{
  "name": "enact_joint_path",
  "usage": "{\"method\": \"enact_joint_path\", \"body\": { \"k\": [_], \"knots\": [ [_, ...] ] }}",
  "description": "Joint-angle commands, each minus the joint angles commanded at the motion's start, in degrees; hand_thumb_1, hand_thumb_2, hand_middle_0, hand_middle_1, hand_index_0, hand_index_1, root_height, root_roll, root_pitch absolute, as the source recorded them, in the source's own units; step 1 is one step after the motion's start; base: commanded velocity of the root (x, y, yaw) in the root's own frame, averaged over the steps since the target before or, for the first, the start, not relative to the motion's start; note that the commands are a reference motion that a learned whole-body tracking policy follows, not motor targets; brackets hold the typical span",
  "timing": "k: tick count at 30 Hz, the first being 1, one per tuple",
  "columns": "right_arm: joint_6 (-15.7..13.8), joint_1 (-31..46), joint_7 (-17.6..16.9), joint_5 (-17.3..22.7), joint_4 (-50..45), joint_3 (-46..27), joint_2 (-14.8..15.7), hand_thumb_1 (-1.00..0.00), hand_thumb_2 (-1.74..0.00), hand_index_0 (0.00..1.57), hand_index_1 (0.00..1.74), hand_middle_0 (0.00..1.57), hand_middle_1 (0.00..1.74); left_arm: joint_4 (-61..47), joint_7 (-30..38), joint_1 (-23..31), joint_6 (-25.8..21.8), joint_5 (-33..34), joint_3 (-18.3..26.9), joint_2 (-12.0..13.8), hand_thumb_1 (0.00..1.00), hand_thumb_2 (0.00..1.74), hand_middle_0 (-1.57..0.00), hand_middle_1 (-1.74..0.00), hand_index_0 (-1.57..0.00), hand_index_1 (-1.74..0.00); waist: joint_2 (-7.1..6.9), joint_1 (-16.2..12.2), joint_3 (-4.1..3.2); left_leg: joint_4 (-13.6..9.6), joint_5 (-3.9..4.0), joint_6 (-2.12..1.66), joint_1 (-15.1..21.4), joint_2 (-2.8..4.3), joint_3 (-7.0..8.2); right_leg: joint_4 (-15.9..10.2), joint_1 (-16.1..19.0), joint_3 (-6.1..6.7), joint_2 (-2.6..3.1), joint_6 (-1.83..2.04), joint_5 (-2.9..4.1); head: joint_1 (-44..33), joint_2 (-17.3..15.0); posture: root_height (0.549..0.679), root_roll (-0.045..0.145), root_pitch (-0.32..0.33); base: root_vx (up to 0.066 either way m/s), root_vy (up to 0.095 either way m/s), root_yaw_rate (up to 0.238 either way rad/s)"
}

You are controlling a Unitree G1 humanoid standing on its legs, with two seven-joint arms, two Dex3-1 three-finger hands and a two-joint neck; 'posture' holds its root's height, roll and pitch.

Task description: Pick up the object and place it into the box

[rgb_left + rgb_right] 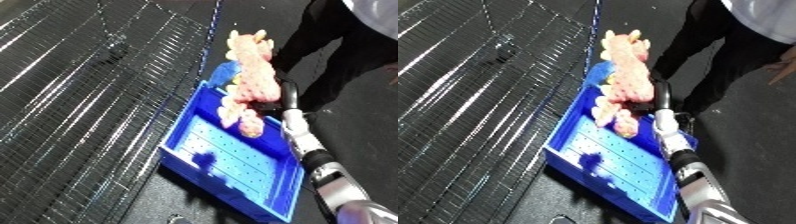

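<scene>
A pink and cream plush toy (248, 80) hangs lengthwise over the far end of the blue bin (213, 165). Its lower end dangles above the bin's perforated floor and its head sticks out past the far rim. My right hand (286, 98) reaches in from the lower right and is curled on the toy's side, holding it up. The fingers are partly hidden behind the plush. The left hand shows in neither view.
A dark wire-mesh surface (80, 100) fills the left side, next to the bin. The bin sits on a dark floor (355, 130). A person in dark trousers (718, 55) stands at the upper right, close behind the toy.
</scene>
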Motion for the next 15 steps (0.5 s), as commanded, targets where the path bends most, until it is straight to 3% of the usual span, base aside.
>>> {"method": "enact_joint_path", "body": {
  "k": [6,14,15],
  "knots": [
    [0.0,-0.6,1.3,2.3,5.3,-0.1,-1.0,-0.4,-0.7,0.63,0.7,0.63,0.7,-0.4,-0.2,0.5,-0.3,0.3,0.6,0.4,1.0,1.74,-1.57,-1.74,-1.57,-1.74,0.3,0.6,-0.1,-0.6,0.27,-0.05,0.1,-0.15,0.02,-0.3,0.1,-0.22,0.01,0.03,-0.15,-0.4,0.1,0.649,0.062,-0.195,-0.001,-0.006,0.02],
    [-0.5,-1.2,1.7,2.8,5.3,0.9,0.1,0.0,0.0,0.0,0.0,0.0,0.0,-1.0,-0.3,1.6,-0.3,0.8,1.5,0.5,1.0,1.74,-1.57,-1.74,-1.57,-1.74,0.43,1.6,-0.27,-1.1,0.58,0.07,0.2,-0.27,-0.12,-0.4,0.4,-0.68,0.04,0.13,-0.47,-1.4,0.2,0.649,0.062,-0.193,0.007,-0.005,0.035],
    [-0.5,-1.3,1.7,2.6,4.9,1.2,0.2,0.0,0.0,0.0,0.0,0.0,0.0,-1.1,-0.3,1.7,-0.3,0.8,1.6,0.5,1.0,1.74,-1.57,-1.74,-1.57,-1.74,0.41,1.7,-0.29,-1.2,0.62,0.08,0.2,-0.28,-0.14,-0.4,0.5,-0.73,0.03,0.15,-0.5,-1.6,0.2,0.65,0.061,-0.193,0.01,-0.002,0.031]
  ]
}}
